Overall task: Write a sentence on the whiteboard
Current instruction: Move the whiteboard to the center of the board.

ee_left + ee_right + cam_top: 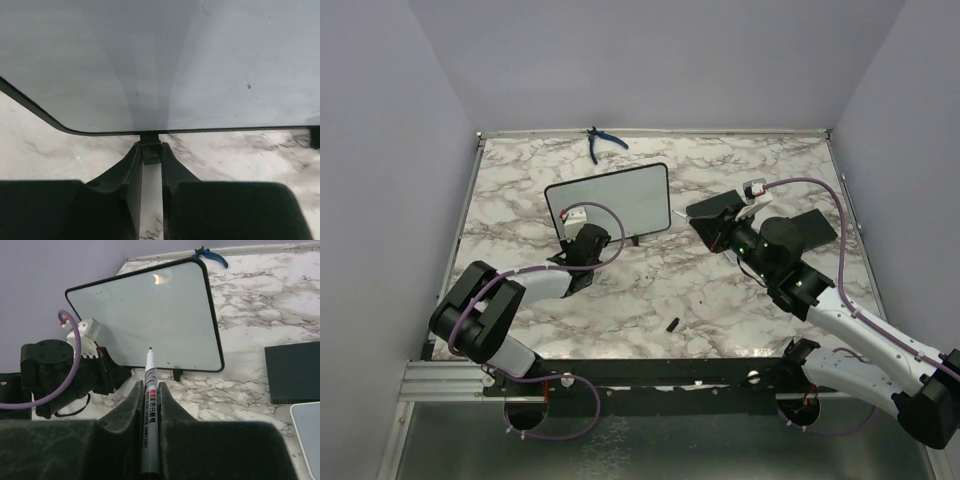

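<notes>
while the marble table [720, 300] is taking up most of the top view, the whiteboard [610, 198] is standing toward its far left part on its lower long edge. the board's long axis is running left to right across the table, and its white face is leaning back and turning toward the arms. the left gripper [150, 146] is pinching narrowly on a small black foot [150, 154] under the whiteboard's lower frame. the right gripper [150, 387] is hanging just right of the board, apart from it, and clamping a black marker [148, 412]. the marker's long axis is lying along the fingers, its bare tip pointing at the board's lower edge. a flat black pad [812, 230] is lying further right, blue pliers [603, 143] are lying at the far edge, and a small black piece [673, 324] is lying near the front.
</notes>
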Tool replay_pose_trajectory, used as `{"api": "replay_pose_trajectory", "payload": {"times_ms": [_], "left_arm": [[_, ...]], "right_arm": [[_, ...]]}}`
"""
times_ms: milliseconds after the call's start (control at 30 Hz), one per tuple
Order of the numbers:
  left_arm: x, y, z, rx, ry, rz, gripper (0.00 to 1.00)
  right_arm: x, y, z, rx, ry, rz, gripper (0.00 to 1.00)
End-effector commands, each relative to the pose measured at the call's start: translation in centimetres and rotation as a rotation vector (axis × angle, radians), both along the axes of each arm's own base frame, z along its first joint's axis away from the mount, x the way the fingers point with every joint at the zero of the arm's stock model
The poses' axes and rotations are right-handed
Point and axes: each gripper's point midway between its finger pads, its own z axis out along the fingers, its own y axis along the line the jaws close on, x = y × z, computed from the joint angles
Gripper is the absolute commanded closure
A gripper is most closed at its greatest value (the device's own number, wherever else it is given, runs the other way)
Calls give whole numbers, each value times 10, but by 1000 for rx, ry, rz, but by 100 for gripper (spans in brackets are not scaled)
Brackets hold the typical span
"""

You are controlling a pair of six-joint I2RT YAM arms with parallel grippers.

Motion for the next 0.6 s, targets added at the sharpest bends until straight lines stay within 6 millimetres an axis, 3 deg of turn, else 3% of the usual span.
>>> {"api": "replay_pose_trajectory", "payload": {"times_ms": [0,167,433,467,567], "left_arm": [[-8,-44,-5,-52,11,-79,100],[-14,-74,-8,-46,13,-119,100],[-23,-90,-10,-48,24,-128,100],[-24,-92,-10,-56,26,-134,98],[-27,-97,-3,-85,21,-147,76]], "right_arm": [[-4,0,6,19,-8,5,100],[-6,-6,8,18,-11,-12,100],[-7,-9,6,18,-7,-22,100],[-7,-9,6,18,-6,-23,100],[-6,-10,6,24,-4,-29,100]]}}
